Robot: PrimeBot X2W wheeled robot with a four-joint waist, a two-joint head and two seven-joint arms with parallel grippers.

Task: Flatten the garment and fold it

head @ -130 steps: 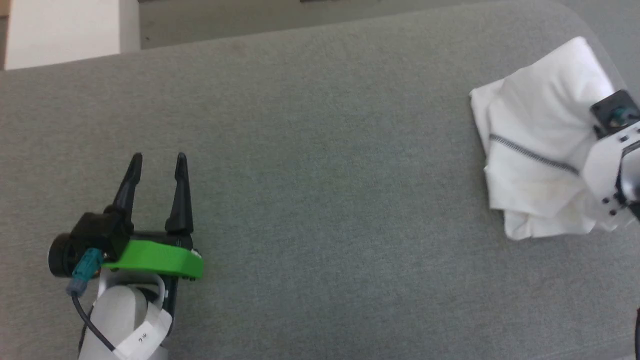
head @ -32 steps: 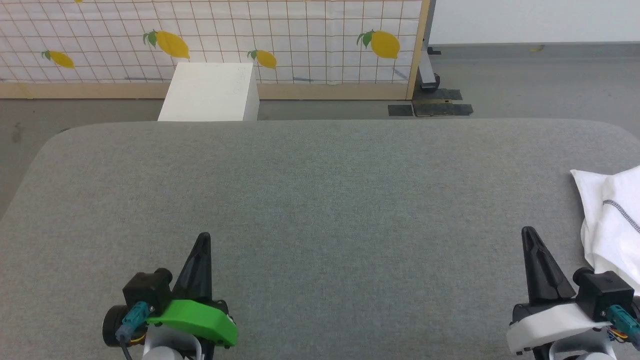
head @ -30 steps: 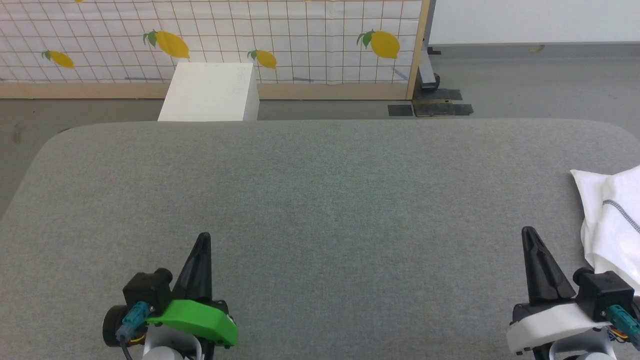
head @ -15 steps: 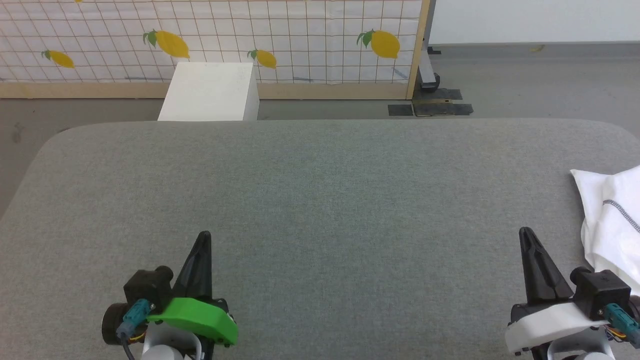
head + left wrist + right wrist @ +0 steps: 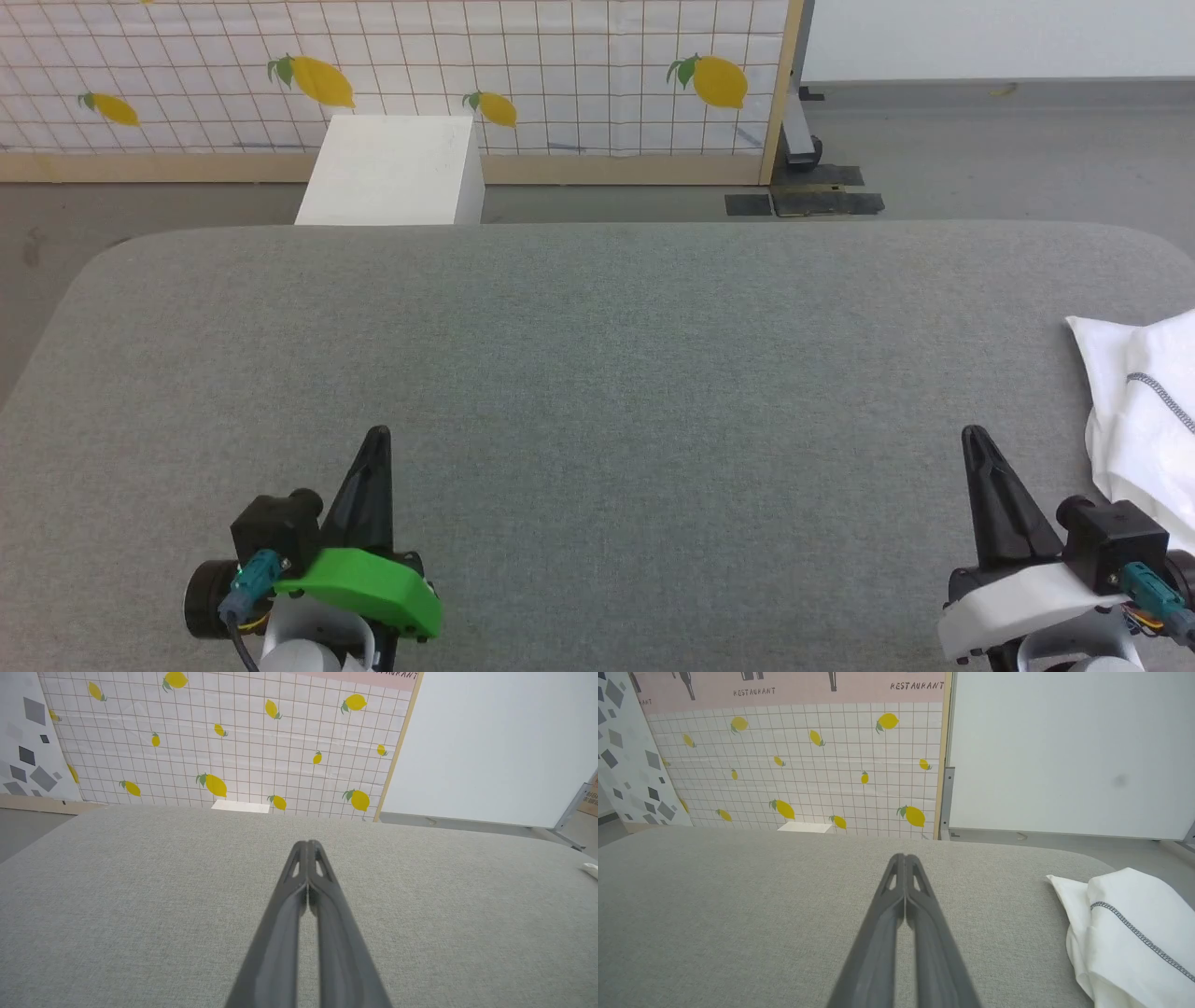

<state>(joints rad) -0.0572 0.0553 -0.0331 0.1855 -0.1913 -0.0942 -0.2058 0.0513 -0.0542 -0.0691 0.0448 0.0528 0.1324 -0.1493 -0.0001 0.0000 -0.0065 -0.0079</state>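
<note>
Shirt: the shirt [image 5: 1144, 420] is lying as a compact, layered bundle at the right edge of the head view, partly running off the frame. In the right wrist view it is sitting at the lower right, with a grey zigzag seam crossing its top layer.
Surface: the grey table [image 5: 597, 373] is carrying the shirt on its far right side.
Left gripper: the left gripper [image 5: 376, 441] is sitting at the lower left of the head view with its fingers pressed together, gripping nothing, well apart from the shirt.
Right gripper: the right gripper [image 5: 974, 437] is sitting at the lower right with its fingers pressed together and empty. It is near the shirt's left edge and not touching it.
Done: the shirt is looking folded rather than spread out, so flattening and folding are probably finishing or finished.
Left: little appears to be remaining. A lower layer is peeking out at the bundle's upper left corner, and the part running off the frame cannot be judged.
Background: a white box [image 5: 392, 168] is standing beyond the table at the upper left, in front of a lemon-patterned screen [image 5: 560, 65].
</note>
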